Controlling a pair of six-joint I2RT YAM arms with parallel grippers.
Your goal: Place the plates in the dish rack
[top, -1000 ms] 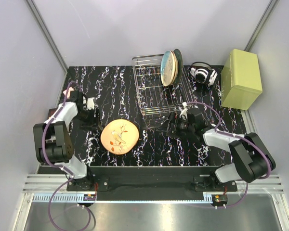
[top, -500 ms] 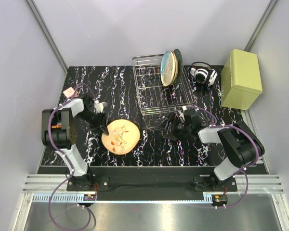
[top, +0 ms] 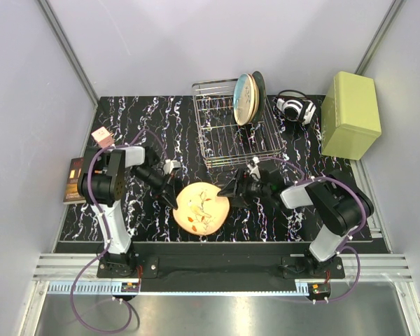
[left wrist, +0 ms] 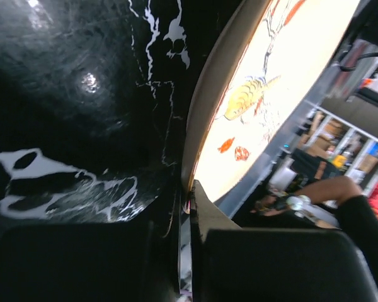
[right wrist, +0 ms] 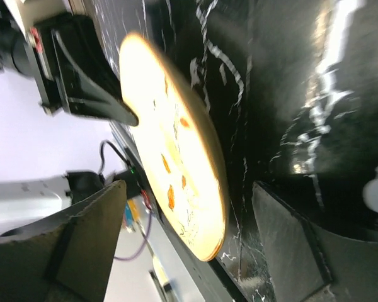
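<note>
A tan plate (top: 201, 207) with leafy motifs lies near the table's front middle. My left gripper (top: 175, 199) is shut on its left rim; in the left wrist view the plate (left wrist: 271, 88) runs away from the gripper (left wrist: 190, 200). My right gripper (top: 231, 190) is open at the plate's right edge. In the right wrist view the plate (right wrist: 170, 145) sits between the spread fingers (right wrist: 88, 239), with the right gripper (right wrist: 190, 189) not touching it. The dish rack (top: 224, 140) at the back holds two cream plates (top: 245, 99) and a dark teal plate (top: 260, 85), all upright.
A pale green box (top: 350, 115) stands at the back right, with black-and-white headphones (top: 295, 108) beside the rack. A small pink cube (top: 101, 136) and a brown booklet (top: 73, 180) lie at the left edge. The table (top: 154, 126) is black marble.
My left gripper pushed the plate to the right, toward the middle, and then shut on its rim. My right gripper moved left up to the plate's other edge.
</note>
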